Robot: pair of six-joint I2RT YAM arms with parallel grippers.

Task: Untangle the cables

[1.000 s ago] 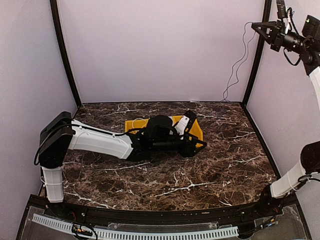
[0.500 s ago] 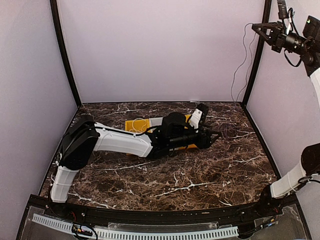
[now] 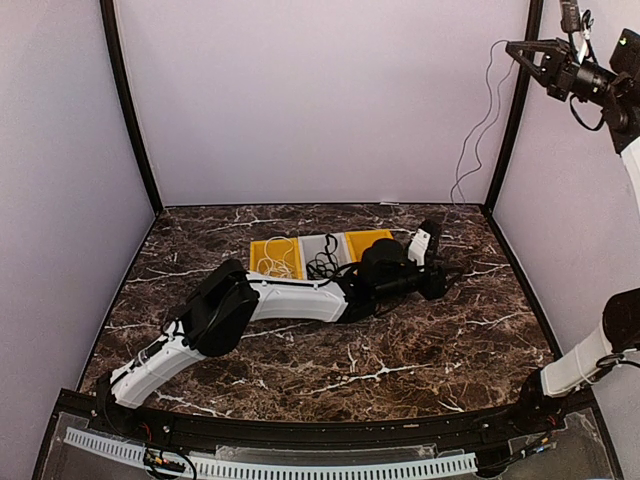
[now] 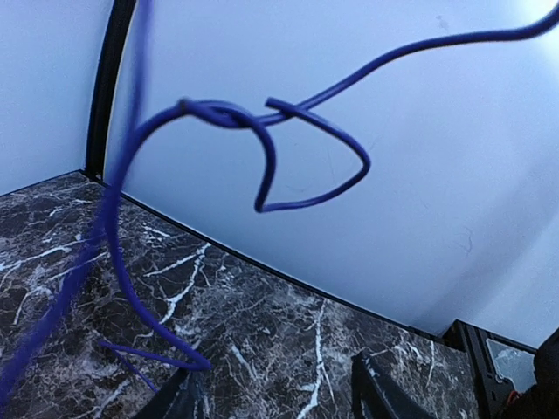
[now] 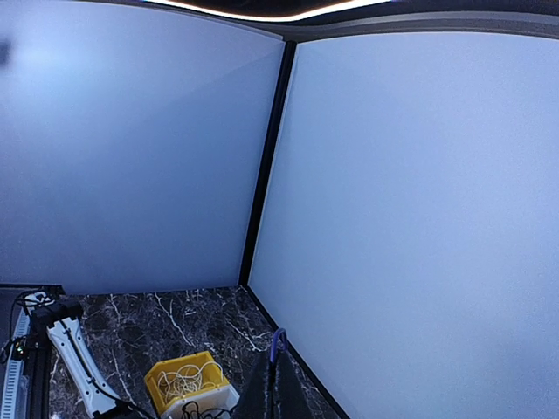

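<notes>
High in the far right corner, my right gripper [image 3: 522, 52] is shut on a thin dark cable [image 3: 487, 100] that hangs down to the table's back edge. The right wrist view shows a small loop of that cable [image 5: 278, 339] poking from the shut right gripper [image 5: 275, 371]. My left gripper [image 3: 442, 278] reaches low over the table's right half, open. In the left wrist view the cable [image 4: 272, 166] loops and crosses itself in the air, then drops beside the left finger [image 4: 183, 397]. Nothing lies between the left gripper's [image 4: 279, 388] fingers. A white cable [image 3: 272, 262] and a black cable [image 3: 322, 264] lie in the bin.
A yellow and white bin [image 3: 372, 238] stands at the middle rear of the marble table, also visible as the bin [image 5: 179, 360] in the right wrist view. The left arm's long white link [image 3: 300, 300] lies just in front of it. Walls enclose three sides.
The left arm has swept right, off the bin and toward the right rear, uncovering the bin's cables. The right arm stays raised, still shut on the hanging cable.
</notes>
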